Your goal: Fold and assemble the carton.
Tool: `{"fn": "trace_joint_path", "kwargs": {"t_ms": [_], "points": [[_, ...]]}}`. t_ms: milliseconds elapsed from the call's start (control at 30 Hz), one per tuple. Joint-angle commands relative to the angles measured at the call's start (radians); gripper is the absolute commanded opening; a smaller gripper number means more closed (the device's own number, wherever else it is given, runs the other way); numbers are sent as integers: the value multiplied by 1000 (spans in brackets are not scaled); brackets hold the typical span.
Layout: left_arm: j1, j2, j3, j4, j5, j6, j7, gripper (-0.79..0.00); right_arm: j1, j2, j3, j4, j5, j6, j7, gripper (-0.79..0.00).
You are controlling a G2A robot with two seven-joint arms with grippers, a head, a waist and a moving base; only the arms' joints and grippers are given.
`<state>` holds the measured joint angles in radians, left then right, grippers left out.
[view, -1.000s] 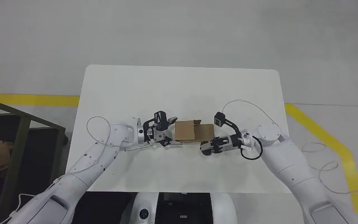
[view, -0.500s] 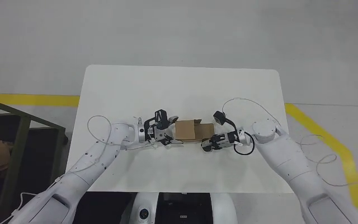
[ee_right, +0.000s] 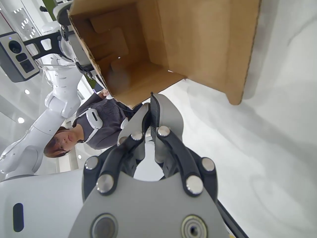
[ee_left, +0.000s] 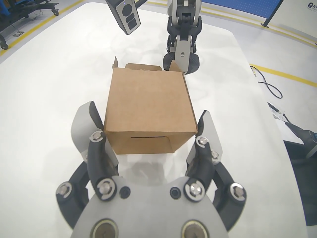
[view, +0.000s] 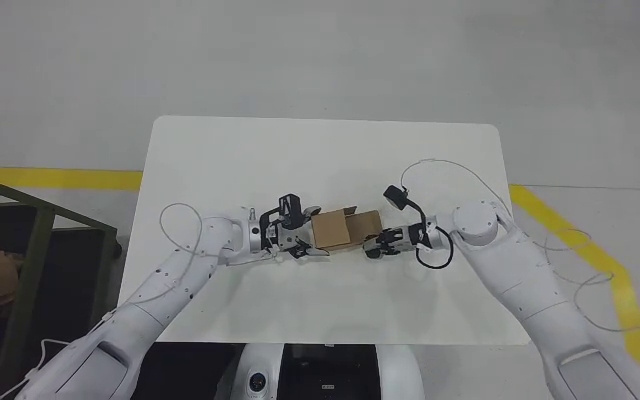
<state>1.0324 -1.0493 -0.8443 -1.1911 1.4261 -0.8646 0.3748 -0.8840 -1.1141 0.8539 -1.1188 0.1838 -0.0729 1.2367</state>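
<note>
- Silver and black, the left gripper (ee_left: 148,111) sits nearest, spread wide, with one fingertip at each corner of the carton's closed end; whether the tips press on the cardboard cannot be told.
- Brown and plain, the carton (ee_left: 148,100) lies on its side on the white table (view: 200,160), between the two grippers and nearer the robot's edge than the far one.
- Its closed end faces the left gripper and shows a thin slot where a tab is tucked in.
- Its open end faces the other way, with its flaps still unfolded: a small flap (ee_left: 174,66) stands at one corner, and a broad flap (ee_right: 210,33) spreads out from the mouth.
- Inside, the right wrist view shows the folded panels of the closed end.
- Just beyond the open end is the right gripper (ee_left: 182,63), its fingers pinched together with nothing between them and the tips just beside the rim of the mouth.
- Farther off, a black cable (ee_left: 270,87) lies on the floor beyond the table's edge.
</note>
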Motion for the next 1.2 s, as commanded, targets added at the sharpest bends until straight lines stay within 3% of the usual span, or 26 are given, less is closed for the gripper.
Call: {"fn": "trace_joint_path", "kwargs": {"t_ms": [0,267,367,700,1167], "points": [[-3,-2,1,2,2,-2,0,-92,0,-1,-1,0,3,-7,2,-785],[-14,-7,6,8,14,-7,7,-92,18,-9,-11,22,11,-26,13,-785],[-15,-8,5,12,16,-10,9,-166,24,-10,-11,32,13,-30,20,-785],[-18,-11,3,17,28,-16,10,-123,37,-12,-15,42,4,-53,42,-785],[-19,-14,2,17,37,-32,13,-120,111,-64,-101,114,18,-107,34,-785]]}}
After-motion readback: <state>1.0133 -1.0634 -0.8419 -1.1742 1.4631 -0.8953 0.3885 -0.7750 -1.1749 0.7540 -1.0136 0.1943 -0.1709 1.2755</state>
